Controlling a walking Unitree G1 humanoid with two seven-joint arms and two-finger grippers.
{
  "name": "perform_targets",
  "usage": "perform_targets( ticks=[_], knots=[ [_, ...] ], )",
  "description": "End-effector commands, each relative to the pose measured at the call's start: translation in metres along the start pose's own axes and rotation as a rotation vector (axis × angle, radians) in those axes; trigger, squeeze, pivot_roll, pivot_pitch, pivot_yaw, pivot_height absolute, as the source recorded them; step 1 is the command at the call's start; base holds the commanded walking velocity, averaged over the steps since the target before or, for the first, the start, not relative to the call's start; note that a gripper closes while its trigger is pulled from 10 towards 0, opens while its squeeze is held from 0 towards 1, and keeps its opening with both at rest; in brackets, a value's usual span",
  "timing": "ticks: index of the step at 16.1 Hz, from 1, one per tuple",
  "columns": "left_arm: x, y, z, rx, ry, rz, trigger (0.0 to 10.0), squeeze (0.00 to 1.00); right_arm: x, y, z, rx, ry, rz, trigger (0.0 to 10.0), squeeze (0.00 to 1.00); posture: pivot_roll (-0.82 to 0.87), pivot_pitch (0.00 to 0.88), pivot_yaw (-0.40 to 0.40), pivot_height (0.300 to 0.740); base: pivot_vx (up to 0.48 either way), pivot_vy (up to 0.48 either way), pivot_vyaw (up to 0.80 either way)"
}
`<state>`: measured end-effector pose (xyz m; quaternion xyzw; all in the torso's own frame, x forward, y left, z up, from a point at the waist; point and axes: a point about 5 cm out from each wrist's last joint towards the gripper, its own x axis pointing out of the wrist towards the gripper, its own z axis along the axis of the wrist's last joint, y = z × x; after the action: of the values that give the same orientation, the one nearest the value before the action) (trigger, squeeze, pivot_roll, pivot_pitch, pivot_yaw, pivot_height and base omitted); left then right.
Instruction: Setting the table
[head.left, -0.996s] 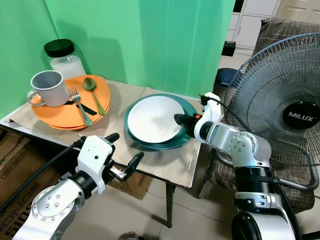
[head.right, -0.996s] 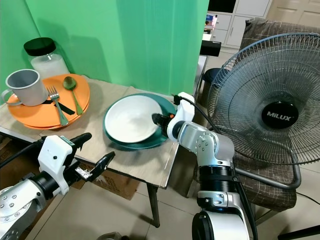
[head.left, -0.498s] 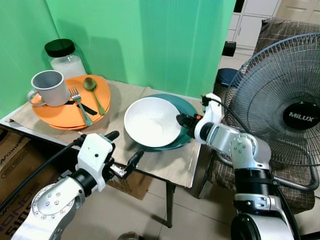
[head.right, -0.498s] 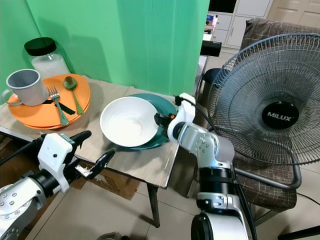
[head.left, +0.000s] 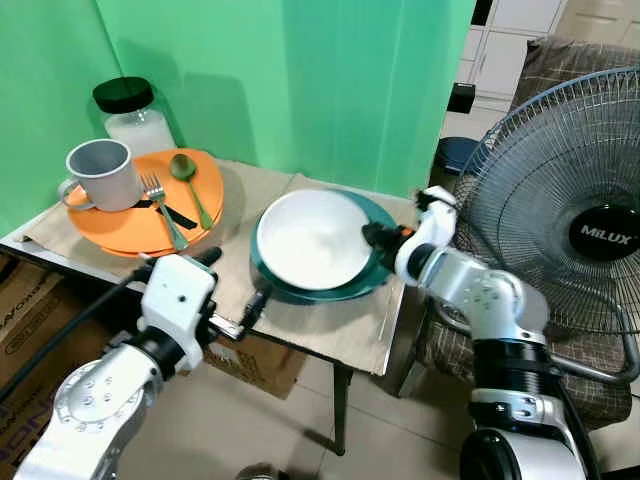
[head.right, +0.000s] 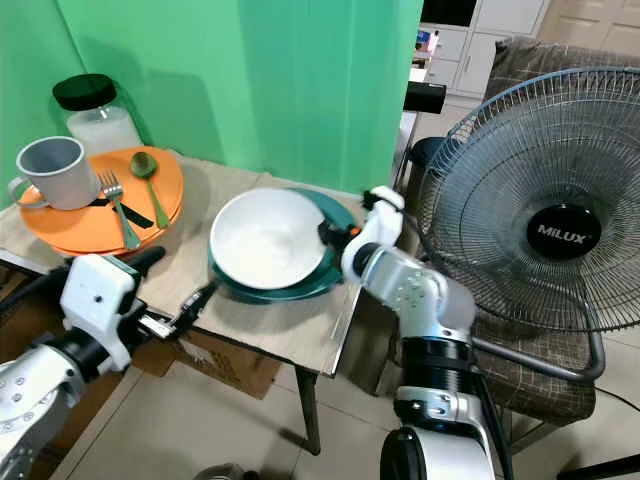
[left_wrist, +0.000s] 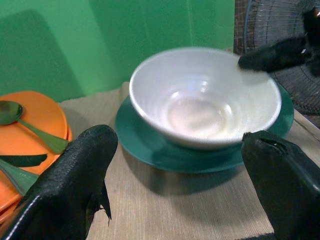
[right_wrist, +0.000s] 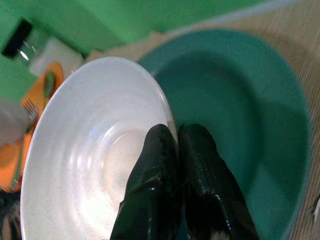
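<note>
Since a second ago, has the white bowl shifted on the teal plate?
Yes. The white bowl, pinched at its rim by the right gripper, slid toward the plate's near-left edge half a second ago, then came back; it now sits roughly centred on the teal plate.

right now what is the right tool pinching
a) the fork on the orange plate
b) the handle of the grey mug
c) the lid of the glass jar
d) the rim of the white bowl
d: in the right wrist view the right tool has its two black fingers closed over the rim of the white bowl, which sits on the teal plate.
</note>
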<state>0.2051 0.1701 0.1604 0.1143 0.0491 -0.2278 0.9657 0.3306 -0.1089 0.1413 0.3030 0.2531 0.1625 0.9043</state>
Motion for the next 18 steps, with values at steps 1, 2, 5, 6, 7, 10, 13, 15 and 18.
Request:
perform_targets(
  ticks=[1,2,5,6,7,10,13,15,18],
  knots=[
    [0.0,0.002,0.001,0.006,-0.004,0.011,10.0,0.0,-0.005,0.011,0.016,0.0,-0.075,0.059,0.0,0.0,0.11,0.0,0.034,0.74,0.0,0.0,0.0],
    [-0.001,0.001,0.001,0.006,-0.002,0.005,10.0,0.0,-0.008,0.011,0.02,0.007,-0.104,0.073,0.0,0.0,0.11,0.0,0.036,0.74,0.0,0.0,0.0],
    [0.001,-0.002,-0.001,0.002,0.001,-0.003,10.0,0.0,-0.007,0.01,0.014,-0.1,-0.067,0.033,9.6,0.0,0.1,0.0,0.038,0.74,0.0,0.0,0.0],
    [0.001,-0.002,-0.002,0.002,0.005,-0.006,10.0,0.0,-0.006,0.01,0.008,-0.146,-0.027,0.006,10.0,0.0,0.1,0.0,0.038,0.74,0.0,0.0,0.0],
    [0.001,-0.002,-0.002,0.002,0.011,-0.01,10.0,0.0,-0.005,0.011,0.004,-0.2,0.013,0.003,10.0,0.0,0.1,0.0,0.035,0.74,0.0,0.0,0.0],
    [0.0,-0.003,-0.004,0.004,0.019,-0.013,10.0,0.0,-0.003,0.012,-0.006,-0.239,0.073,-0.005,10.0,0.0,0.11,0.0,0.029,0.74,0.0,0.0,0.0],
    [-0.001,-0.006,-0.003,-0.014,0.016,-0.036,10.0,0.0,0.001,0.006,-0.003,-0.218,0.075,-0.05,10.0,1.0,0.11,0.0,0.025,0.74,0.0,0.0,0.0],
    [-0.003,-0.011,-0.003,-0.033,0.019,-0.071,10.0,0.0,0.003,0.007,-0.003,-0.206,0.084,-0.044,10.0,1.0,0.11,0.0,0.025,0.74,0.0,0.0,0.0],
    [-0.003,-0.011,-0.003,-0.033,0.021,-0.074,10.0,0.0,0.006,0.012,-0.007,-0.163,0.126,-0.02,10.0,0.78,0.11,0.0,0.025,0.74,0.0,0.0,0.0]
  ],
)
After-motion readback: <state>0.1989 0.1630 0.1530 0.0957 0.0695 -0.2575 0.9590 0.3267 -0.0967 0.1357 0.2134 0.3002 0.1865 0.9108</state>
